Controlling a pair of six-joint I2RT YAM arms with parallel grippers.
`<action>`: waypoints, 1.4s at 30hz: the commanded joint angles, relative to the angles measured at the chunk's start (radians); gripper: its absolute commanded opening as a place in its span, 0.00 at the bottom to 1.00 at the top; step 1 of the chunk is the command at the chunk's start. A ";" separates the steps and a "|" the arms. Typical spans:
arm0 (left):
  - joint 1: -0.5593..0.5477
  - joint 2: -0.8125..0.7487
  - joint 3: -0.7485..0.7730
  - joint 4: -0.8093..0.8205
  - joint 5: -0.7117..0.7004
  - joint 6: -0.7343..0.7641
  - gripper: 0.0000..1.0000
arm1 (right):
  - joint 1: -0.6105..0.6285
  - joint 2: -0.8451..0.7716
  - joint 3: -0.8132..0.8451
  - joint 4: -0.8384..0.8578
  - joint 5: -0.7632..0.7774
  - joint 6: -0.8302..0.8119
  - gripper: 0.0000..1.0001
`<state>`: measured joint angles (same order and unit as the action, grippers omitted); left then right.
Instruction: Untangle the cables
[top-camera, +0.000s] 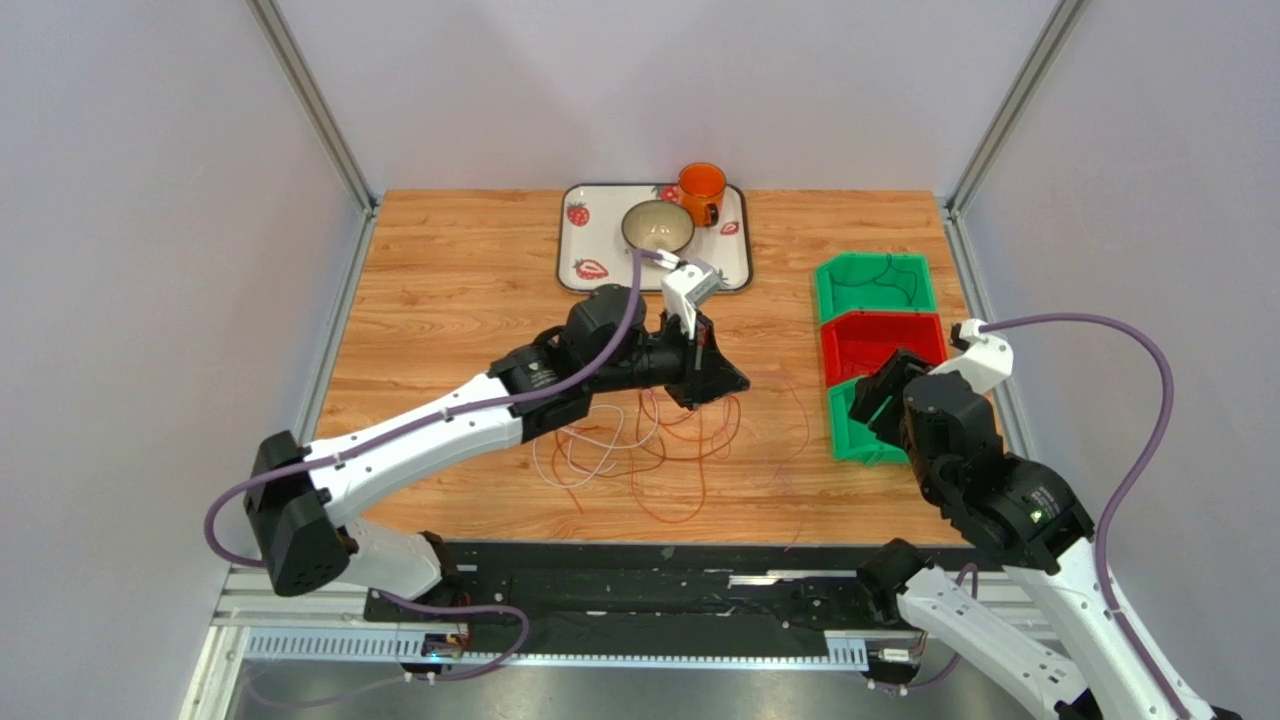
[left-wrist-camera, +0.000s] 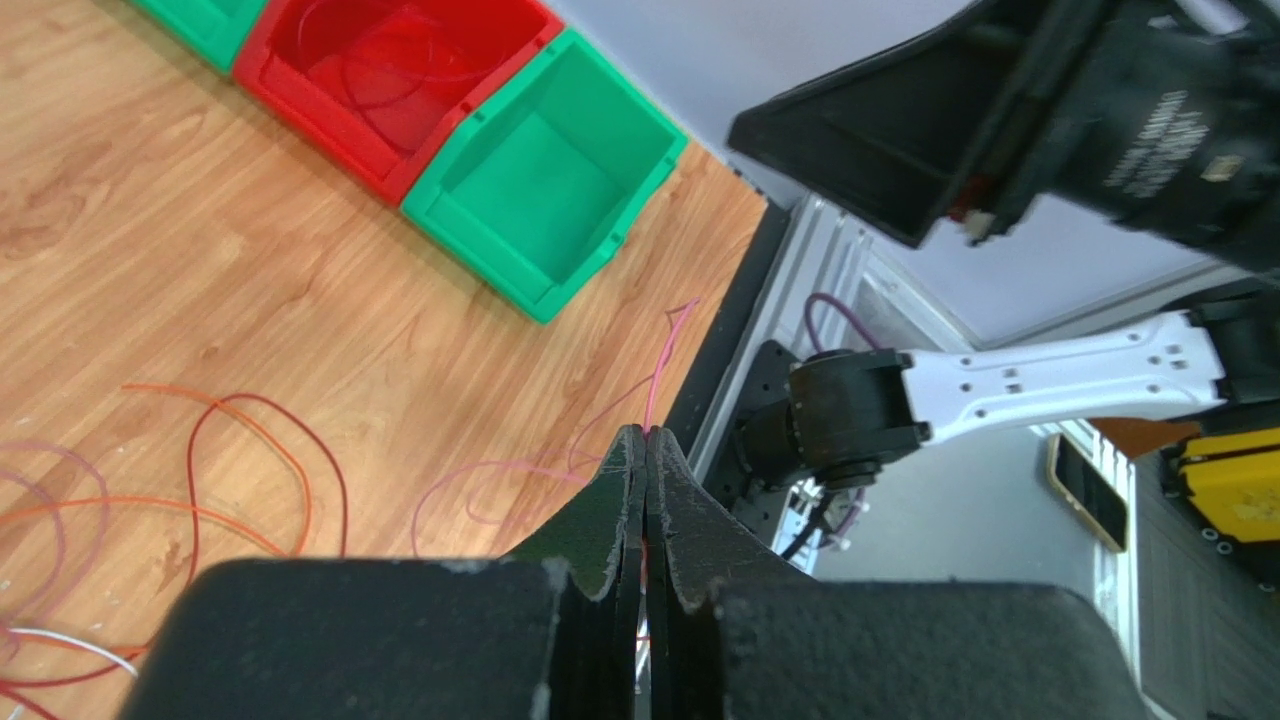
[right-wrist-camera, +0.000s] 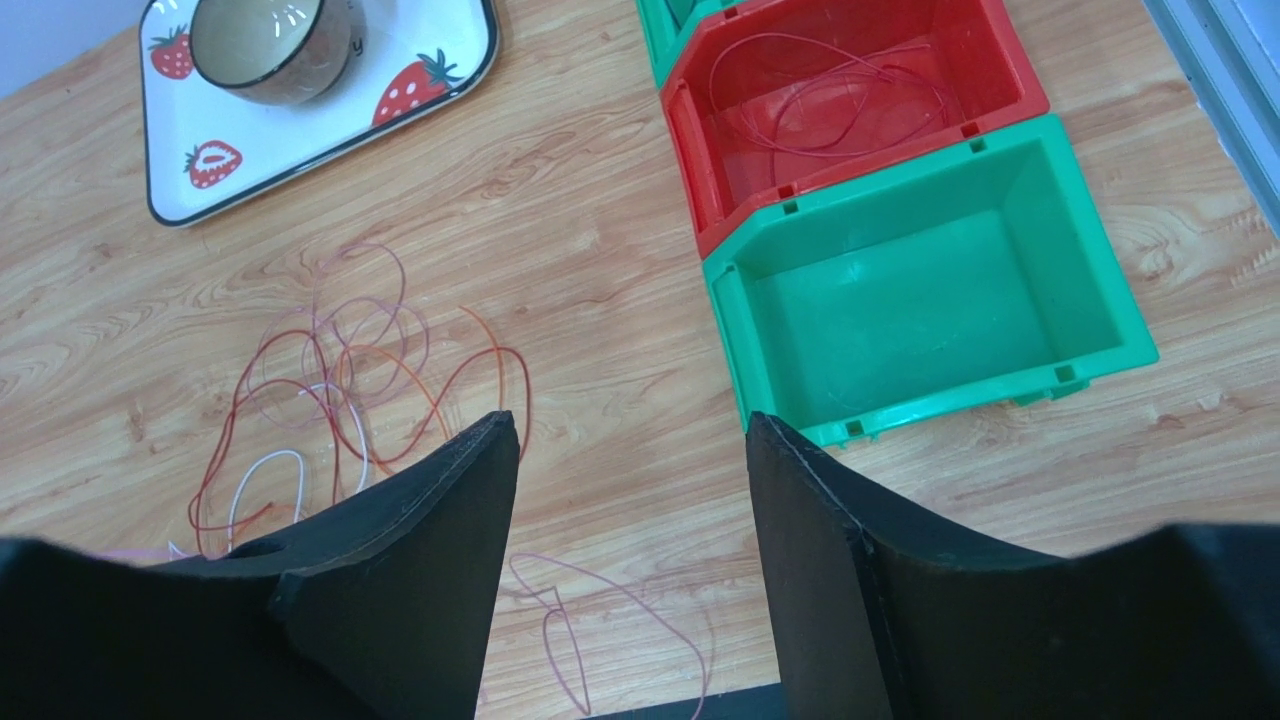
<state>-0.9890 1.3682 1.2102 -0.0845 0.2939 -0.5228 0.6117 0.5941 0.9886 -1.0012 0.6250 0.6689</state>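
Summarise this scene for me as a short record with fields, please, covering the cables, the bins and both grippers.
Surface: wooden table
Loose cables: thin red, orange and white wires tangled mid-table
Left gripper: shut, pinching a thin pink cable
Right gripper: open, empty, above the table
Red plastic bin: holds one thin looped cable
Nearest green plastic bin: empty
White strawberry-print tray: beige bowl on it, orange mug at its far edge

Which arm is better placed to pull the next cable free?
Left, probably: left pincer shut on a pink cable over the pile; right pincer open, off by the bins.
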 joint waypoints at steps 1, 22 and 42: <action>-0.007 0.112 -0.066 0.181 0.059 -0.014 0.00 | -0.003 -0.010 -0.024 -0.025 0.005 0.023 0.62; -0.056 0.420 -0.103 0.095 0.094 -0.146 0.00 | -0.001 0.165 -0.177 0.009 -0.321 0.173 0.65; -0.028 0.644 -0.041 0.000 0.113 -0.146 0.00 | 0.000 0.378 -0.401 0.233 -0.548 0.149 0.61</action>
<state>-1.0252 1.9911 1.1683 -0.0692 0.4229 -0.6907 0.6121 0.9451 0.5949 -0.8364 0.1112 0.8223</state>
